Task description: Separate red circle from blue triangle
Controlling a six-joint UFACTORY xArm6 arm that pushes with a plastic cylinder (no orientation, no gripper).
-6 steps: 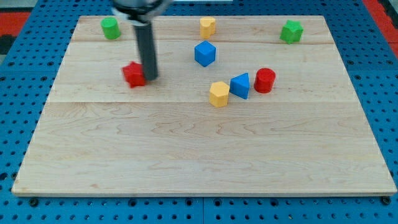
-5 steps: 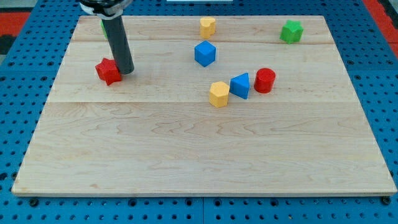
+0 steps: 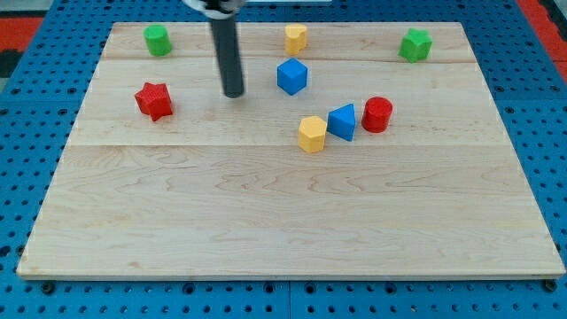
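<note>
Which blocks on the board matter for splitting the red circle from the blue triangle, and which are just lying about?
In the job:
red circle
blue triangle, close on its left
my tip, well to the view's left of both

Lying about:
yellow block beside the triangle
blue cube
red star
upper yellow block
green blocks

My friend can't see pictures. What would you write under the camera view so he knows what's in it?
A red circle sits right beside a blue triangle on a wooden board, a yellow block at the triangle's other side. My tip is moving apart from them, between a red star and a blue cube.
</note>
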